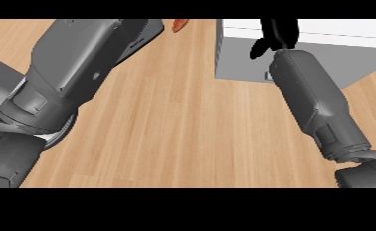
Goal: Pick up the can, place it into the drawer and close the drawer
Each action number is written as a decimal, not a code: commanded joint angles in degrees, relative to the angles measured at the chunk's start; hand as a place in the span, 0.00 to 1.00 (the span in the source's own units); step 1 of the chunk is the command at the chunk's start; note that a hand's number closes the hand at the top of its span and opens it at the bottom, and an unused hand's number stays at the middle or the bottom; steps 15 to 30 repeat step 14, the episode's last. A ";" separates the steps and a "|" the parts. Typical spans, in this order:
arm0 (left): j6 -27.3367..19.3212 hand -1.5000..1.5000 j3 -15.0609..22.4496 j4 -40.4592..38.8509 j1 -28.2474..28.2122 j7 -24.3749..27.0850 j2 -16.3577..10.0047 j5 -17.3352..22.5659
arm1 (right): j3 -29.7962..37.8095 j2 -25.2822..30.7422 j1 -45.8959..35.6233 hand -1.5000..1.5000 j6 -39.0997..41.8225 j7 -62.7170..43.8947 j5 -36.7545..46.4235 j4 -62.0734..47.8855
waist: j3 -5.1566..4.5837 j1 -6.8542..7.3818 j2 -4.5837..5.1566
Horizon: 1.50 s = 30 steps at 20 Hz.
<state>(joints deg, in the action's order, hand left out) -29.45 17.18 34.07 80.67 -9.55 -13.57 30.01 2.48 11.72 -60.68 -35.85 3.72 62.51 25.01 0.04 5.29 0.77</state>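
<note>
Can does not show anywhere. The black right hand (277, 32) hangs over the white and grey box-shaped drawer (238, 58), much nearer to it than the grey left arm (73, 65). If it holds the can, I cannot tell. Left hand is out of view

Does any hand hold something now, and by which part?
It cannot be told. The right hand is over the drawer, and no can shows there; the left hand is out of view.
</note>
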 commanded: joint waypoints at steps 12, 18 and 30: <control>0.39 0.00 1.75 12.88 -8.39 -3.58 -4.39 -1.11 | 9.18 -2.47 -8.26 0.00 -1.75 8.10 -8.85 -2.84 | 0.08 1.78 0.01; 0.83 0.00 1.42 14.92 -10.09 -3.23 -5.00 -0.89 | 9.16 -2.22 -9.37 0.00 -1.61 8.02 -8.14 -4.58 | 0.03 1.77 0.41; 0.83 0.00 1.42 14.92 -10.09 -3.23 -5.00 -0.89 | 9.16 -2.22 -9.37 0.00 -1.61 8.02 -8.14 -4.58 | 0.03 1.77 0.41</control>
